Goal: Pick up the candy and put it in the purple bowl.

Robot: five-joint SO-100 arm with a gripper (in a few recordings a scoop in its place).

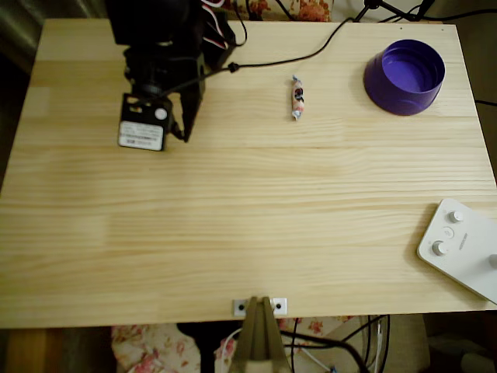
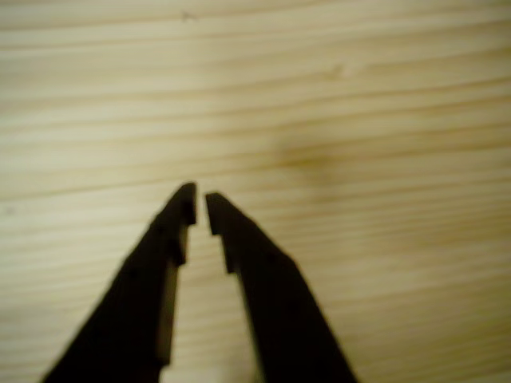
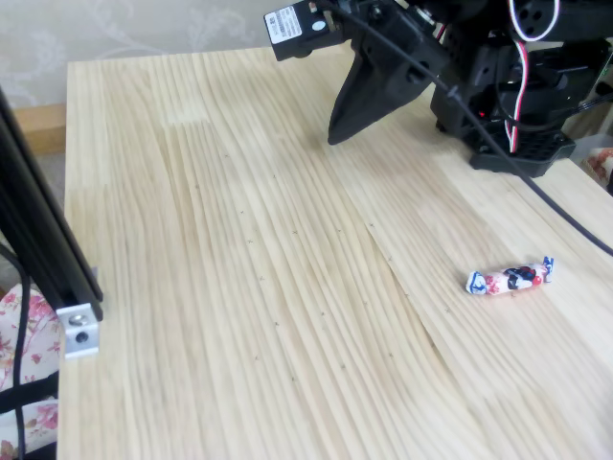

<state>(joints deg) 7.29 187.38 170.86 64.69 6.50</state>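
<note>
1. Gripper (image 1: 185, 132): in the overhead view we find it low over the counter (image 1: 233, 225) near the far left corner, tips pointing down at bare wood. In the wrist view its two dark fingers (image 2: 172, 231) stand nearly together, a narrow slit between the tips, nothing held.
2. Candy (image 1: 297, 98): we log it lying flat on the counter, well apart from the gripper and to its right in the overhead view, at about the same depth. In the fixed view it lies toward the right edge (image 3: 510, 279), clear of everything.
3. Candy's long axis: it runs front to back in the overhead view, twisted ends at top and bottom, so it lies crosswise to the line from the gripper.
4. Purple bowl (image 1: 404, 76): upright and empty, further right again beyond the candy.
5. Our judgement: the coming move is a sideways reach to the right, with the fingers opened wider and set to close across the candy's slim middle.
</note>
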